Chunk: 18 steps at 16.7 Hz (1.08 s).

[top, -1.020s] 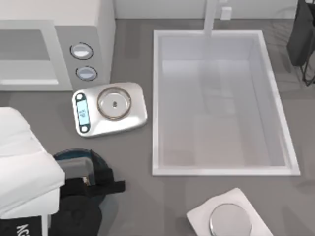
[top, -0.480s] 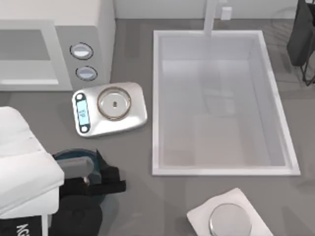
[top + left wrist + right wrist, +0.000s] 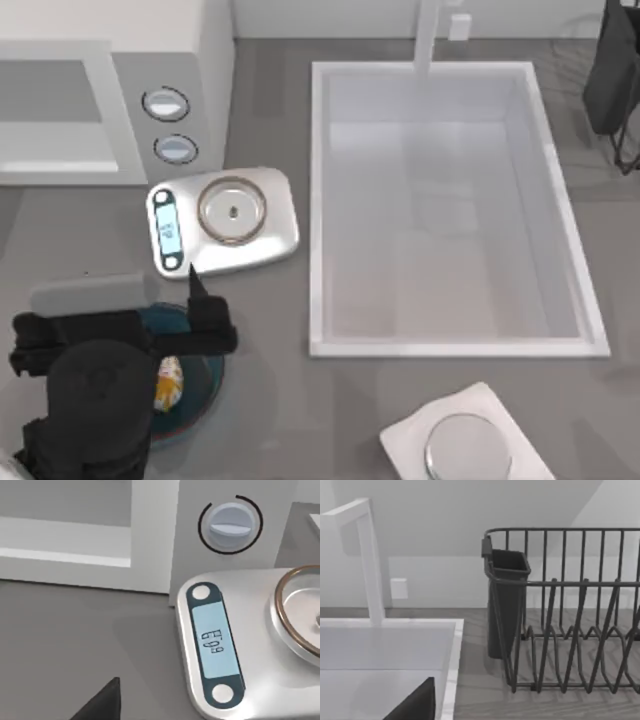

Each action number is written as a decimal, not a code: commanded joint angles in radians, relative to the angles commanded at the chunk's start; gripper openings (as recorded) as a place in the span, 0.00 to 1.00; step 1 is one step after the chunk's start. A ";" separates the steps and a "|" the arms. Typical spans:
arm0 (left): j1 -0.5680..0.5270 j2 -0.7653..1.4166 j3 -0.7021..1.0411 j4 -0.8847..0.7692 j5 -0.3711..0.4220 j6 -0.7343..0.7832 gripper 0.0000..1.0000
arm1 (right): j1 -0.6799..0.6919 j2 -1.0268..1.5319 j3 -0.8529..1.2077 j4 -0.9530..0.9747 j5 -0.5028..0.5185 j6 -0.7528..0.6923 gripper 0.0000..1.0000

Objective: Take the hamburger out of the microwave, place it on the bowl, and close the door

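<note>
The hamburger [image 3: 168, 385], a white lump with orange-yellow patches, lies in the blue bowl [image 3: 208, 372] near the front left of the table. My left gripper [image 3: 190, 300] hovers open over the bowl's far side, holding nothing. One black fingertip [image 3: 197, 283] points at the scale; it also shows in the left wrist view [image 3: 102, 705]. The microwave [image 3: 165, 60] stands at the back left with its two dials [image 3: 166, 103] facing front. Its cavity [image 3: 50, 120] looks open, and the door is out of view. The right wrist view shows a fingertip [image 3: 417, 705] of my parked right gripper over the sink's edge.
A silver kitchen scale [image 3: 225, 220] sits between the microwave and the bowl. A big white sink [image 3: 445, 210] with a tap [image 3: 430, 35] takes up the middle and right. A steel disc on a white base [image 3: 465, 450] lies at the front, and a black dish rack [image 3: 570, 610] stands at the back right.
The left arm's white link has swung out of view and the gripper has shifted left and toward the microwave. The hamburger, hidden before, now shows lying in the bowl.
</note>
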 joint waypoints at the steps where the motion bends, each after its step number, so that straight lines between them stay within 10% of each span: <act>1: 0.038 -0.092 -0.004 -0.068 0.050 0.011 1.00 | 0.000 0.000 0.000 0.000 0.000 0.000 1.00; 11: 0.522 -1.174 -0.077 -0.847 0.575 0.177 1.00 | 0.000 0.000 0.000 0.000 0.000 0.000 1.00; 18: 0.736 -1.583 -0.124 -1.150 0.744 0.262 1.00 | 0.000 0.000 0.000 0.000 0.000 0.000 1.00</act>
